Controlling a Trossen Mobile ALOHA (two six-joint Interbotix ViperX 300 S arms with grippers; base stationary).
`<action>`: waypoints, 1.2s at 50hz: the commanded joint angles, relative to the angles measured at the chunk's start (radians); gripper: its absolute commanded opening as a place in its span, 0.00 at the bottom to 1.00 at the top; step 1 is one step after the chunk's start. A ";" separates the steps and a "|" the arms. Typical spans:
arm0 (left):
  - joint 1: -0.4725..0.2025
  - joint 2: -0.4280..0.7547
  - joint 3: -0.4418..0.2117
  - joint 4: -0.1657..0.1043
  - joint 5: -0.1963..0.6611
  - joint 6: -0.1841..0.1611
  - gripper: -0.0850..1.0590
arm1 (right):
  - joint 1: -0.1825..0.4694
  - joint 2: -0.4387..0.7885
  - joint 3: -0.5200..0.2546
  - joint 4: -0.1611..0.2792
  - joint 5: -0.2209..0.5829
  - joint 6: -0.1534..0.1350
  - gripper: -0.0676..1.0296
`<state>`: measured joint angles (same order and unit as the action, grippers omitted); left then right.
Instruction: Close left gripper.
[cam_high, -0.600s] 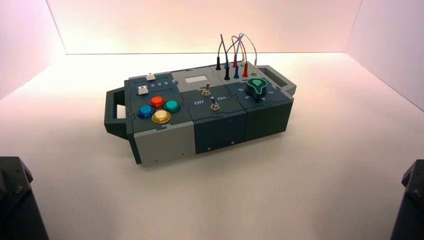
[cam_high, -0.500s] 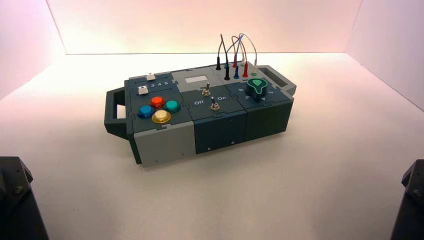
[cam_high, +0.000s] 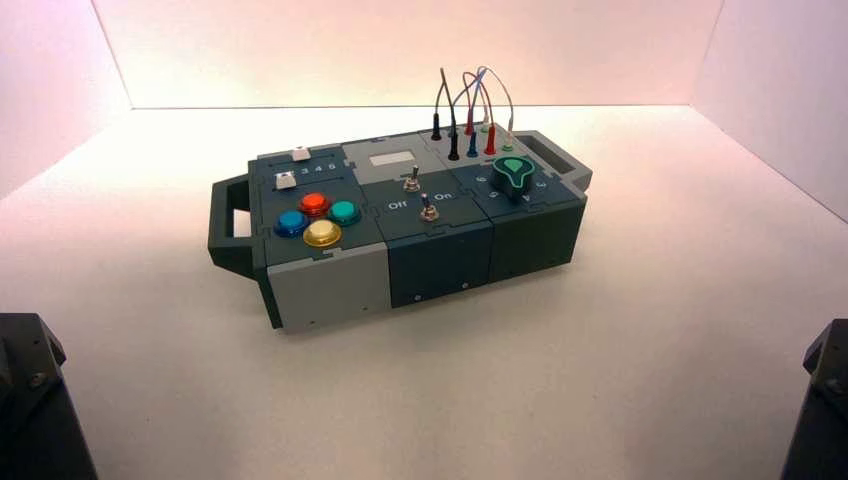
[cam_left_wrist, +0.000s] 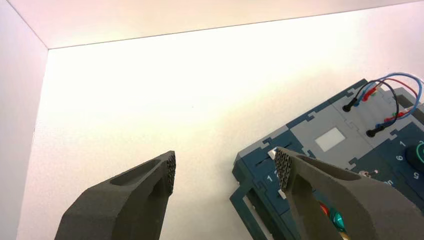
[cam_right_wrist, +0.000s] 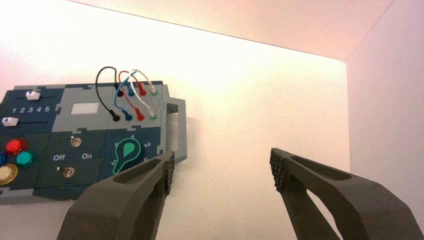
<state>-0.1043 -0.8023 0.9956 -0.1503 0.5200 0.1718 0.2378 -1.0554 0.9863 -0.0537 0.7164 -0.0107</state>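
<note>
My left gripper is open and empty, held above the table on the near left of the box. Its two dark fingers stand wide apart, with nothing between them. The left arm shows only as a dark block at the bottom left of the high view. My right gripper is open and empty too, parked on the near right, and its arm shows as a dark block at the bottom right. Neither gripper touches the box.
The box stands turned in the middle of the white table. It bears four round buttons, red, green, blue and yellow, two white sliders, two toggle switches, a green knob and several wires. White walls enclose the table.
</note>
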 joint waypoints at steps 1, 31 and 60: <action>0.000 0.011 -0.032 0.002 -0.011 0.009 0.97 | 0.008 0.020 -0.035 -0.002 -0.011 -0.002 0.97; 0.002 0.009 -0.043 0.006 0.021 0.041 0.04 | 0.008 0.048 -0.049 -0.002 -0.017 -0.002 0.97; 0.002 0.008 -0.046 0.006 0.028 0.044 0.04 | 0.011 0.049 -0.060 -0.003 -0.017 -0.003 0.97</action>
<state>-0.1043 -0.7946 0.9848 -0.1457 0.5507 0.2117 0.2424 -1.0155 0.9633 -0.0552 0.7102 -0.0107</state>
